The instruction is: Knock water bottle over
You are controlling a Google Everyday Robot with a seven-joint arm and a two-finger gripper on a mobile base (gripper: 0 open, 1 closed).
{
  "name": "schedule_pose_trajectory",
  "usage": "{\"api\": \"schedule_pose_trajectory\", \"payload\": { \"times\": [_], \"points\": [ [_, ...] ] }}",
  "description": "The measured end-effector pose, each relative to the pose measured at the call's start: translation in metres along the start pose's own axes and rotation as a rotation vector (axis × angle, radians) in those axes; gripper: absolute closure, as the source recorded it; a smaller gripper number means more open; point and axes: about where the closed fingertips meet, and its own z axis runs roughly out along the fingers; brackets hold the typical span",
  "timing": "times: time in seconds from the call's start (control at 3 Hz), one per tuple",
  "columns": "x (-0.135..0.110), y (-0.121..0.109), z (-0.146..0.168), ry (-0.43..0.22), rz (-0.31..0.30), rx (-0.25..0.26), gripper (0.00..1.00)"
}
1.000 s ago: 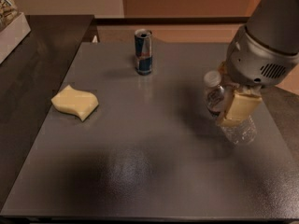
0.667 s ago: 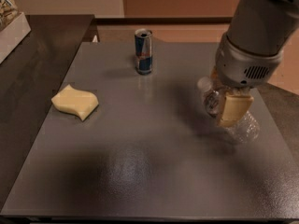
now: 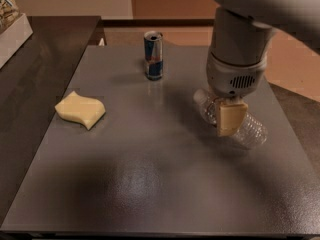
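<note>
The water bottle (image 3: 251,131), clear ribbed plastic, lies on its side on the grey table (image 3: 150,184) at the right. Its neck end (image 3: 202,100) points left and back, and its base points right and front. My gripper (image 3: 230,118) hangs from the grey arm (image 3: 236,59) directly over the bottle's middle and touches or nearly touches it. It hides the label band and part of the bottle. The cap is not clearly visible.
A blue-and-silver drink can (image 3: 153,55) stands upright at the back centre. A yellow sponge (image 3: 80,109) lies at the left. A dark counter (image 3: 40,64) adjoins the table on the left, with a white box (image 3: 12,31) on it.
The arm has moved left and a little down. The bottle has gone from leaning under the gripper to lying flat on its side. The can and the sponge have not moved.
</note>
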Motion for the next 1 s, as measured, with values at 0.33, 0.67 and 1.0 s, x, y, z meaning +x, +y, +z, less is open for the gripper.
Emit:
{"api": "schedule_pose_trajectory", "payload": {
  "times": [0.33,0.67,1.0],
  "points": [
    [-0.012,-0.005,0.008,0.025,-0.013,-0.003,0.35],
    [-0.022,-0.006,0.013,0.033,-0.024,-0.002,0.13],
    [-0.025,-0.011,0.011,0.018,-0.023,0.024,0.00]
  ]
}}
